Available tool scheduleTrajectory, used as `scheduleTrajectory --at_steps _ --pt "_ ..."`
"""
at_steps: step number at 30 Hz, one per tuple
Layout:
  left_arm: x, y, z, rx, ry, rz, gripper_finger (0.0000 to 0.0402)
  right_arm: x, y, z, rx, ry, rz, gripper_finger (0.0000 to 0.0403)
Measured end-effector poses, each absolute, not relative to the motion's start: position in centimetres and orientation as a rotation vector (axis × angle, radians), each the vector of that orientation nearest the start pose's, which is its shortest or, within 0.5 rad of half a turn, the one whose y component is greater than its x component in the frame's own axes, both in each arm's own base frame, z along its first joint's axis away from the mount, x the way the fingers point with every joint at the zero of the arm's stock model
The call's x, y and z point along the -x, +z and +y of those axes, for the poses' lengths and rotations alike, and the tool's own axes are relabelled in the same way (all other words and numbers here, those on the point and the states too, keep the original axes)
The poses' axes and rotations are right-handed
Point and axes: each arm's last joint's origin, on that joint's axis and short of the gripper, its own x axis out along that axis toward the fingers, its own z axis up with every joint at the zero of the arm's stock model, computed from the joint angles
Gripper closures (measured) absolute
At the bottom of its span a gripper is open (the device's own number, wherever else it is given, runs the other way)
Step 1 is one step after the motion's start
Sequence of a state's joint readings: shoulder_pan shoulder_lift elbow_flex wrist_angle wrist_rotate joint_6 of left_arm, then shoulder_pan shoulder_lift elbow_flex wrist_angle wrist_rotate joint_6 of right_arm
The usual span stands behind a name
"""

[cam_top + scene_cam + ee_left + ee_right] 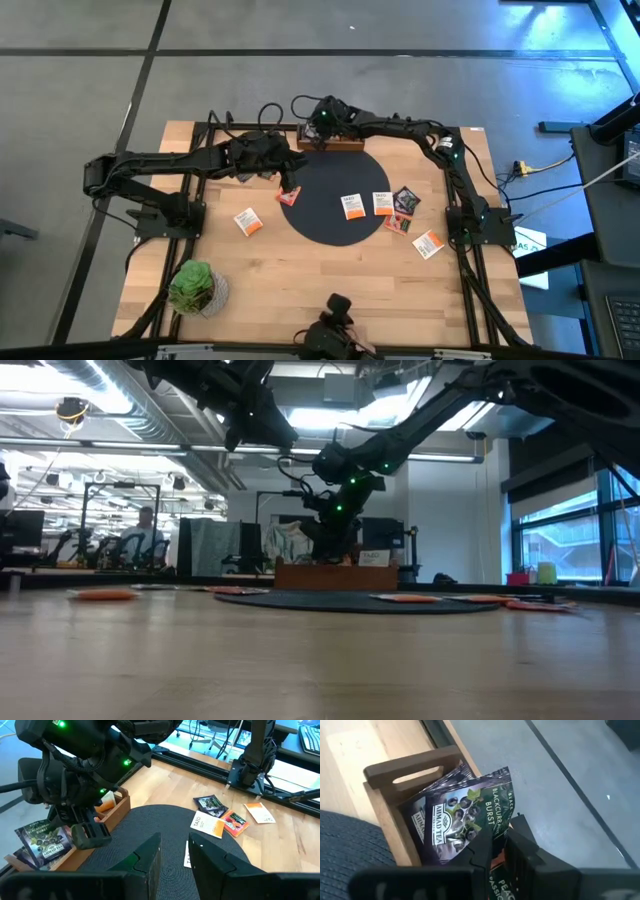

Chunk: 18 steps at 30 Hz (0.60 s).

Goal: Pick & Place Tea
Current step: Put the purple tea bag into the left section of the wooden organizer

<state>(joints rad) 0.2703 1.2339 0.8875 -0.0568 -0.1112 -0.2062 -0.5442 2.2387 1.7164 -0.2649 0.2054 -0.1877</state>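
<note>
Release needs care: right hand, narrowly parted over wooden box, should drop its purple packet squarely inside.

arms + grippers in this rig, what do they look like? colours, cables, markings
Both arms are matte black, jointed, chunky at the joints. The left arm and right arm carry loose black cables looping near the wrists. Small green indicator lights glow on the right arm's wrist housing. The left gripper and right gripper each have two dark, flat, angular fingers. No printed markings are legible.
</note>
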Motion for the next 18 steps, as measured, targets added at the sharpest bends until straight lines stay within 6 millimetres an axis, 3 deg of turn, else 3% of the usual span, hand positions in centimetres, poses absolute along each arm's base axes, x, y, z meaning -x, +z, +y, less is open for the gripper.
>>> scheduleTrajectory --at_steps 12,18 --pt "-26.16 28.8 7.58 0.231 0.416 0.365 0.0306 -42.19 17.37 -25.96 0.089 -0.525 0.841 0.0346" --pt "-26.16 28.81 7.58 0.231 0.416 0.365 0.0306 -41.88 17.38 -26.44 0.053 -0.544 0.833 0.0297"
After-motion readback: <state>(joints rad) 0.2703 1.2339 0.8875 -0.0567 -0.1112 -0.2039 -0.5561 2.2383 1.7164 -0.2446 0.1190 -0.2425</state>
